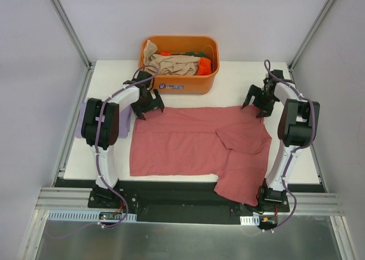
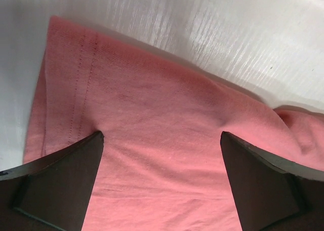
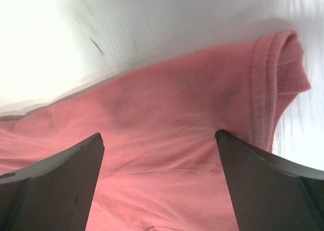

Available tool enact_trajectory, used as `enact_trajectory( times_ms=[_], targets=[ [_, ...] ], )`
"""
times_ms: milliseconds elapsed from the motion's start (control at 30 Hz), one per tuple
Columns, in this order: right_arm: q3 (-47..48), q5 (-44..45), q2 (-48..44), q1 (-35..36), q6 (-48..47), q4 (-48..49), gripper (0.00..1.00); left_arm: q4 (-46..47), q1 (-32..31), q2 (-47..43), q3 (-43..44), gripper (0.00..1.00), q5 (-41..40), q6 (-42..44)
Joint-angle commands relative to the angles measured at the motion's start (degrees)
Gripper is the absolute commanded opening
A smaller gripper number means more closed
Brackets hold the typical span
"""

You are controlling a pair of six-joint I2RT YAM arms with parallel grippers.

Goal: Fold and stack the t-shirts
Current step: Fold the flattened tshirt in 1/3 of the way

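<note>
**Q:** Tool status?
**A:** I read left gripper [image 1: 148,110] and right gripper [image 1: 255,108] both spread wide over the far edge of the rose-red t-shirt [image 1: 182,143], which lies flat just nearside of the orange tub [image 1: 179,84].
**Q:** Surroundings?
**A:** The tub holds heaped t-shirts [image 1: 174,63]. A lavender t-shirt [image 1: 126,122] lies near-left of the tub, under my left arm.

The rose-red t-shirt [image 1: 182,143] lies spread flat, its far corners beneath the left jaws and right jaws, a sleeve folded inward.
</note>
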Motion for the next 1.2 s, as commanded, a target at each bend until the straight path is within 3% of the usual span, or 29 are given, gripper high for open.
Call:
enact_trajectory(
  times_ms=[0,367,533,733,967,1167],
  targets=[
    [8.73,0.16,7.67,-0.72,-4.13,0.48,0.96,0.56,0.72,2.66,2.05,0.99,-4.10,-3.27],
    [21.58,-0.37,13.13,-0.90,-8.09,-0.49,0.96,-0.85,0.99,5.21,10.48,0.99,-6.74,-3.81],
    [20.28,1.29,5.95,-1.07,-8.09,-0.14,0.96,-1.73,0.81,1.36,12.87,0.99,-5.60,-1.70],
    [2.03,6.30,-12.59,-1.07,-4.06,3.28,0.96,-1.73,-1.99,-11.55,1.73,0.99,-6.04,-1.08],
    [-31.37,10.62,-40.01,-1.86,11.86,6.09,0.96,-1.90,-8.40,-32.11,-24.01,0.99,-8.41,-5.12],
    [-42.74,5.07,-54.88,-4.58,13.00,4.97,0.96,-3.04,-14.48,-45.40,-41.87,0.99,-7.54,-14.33]
  ],
)
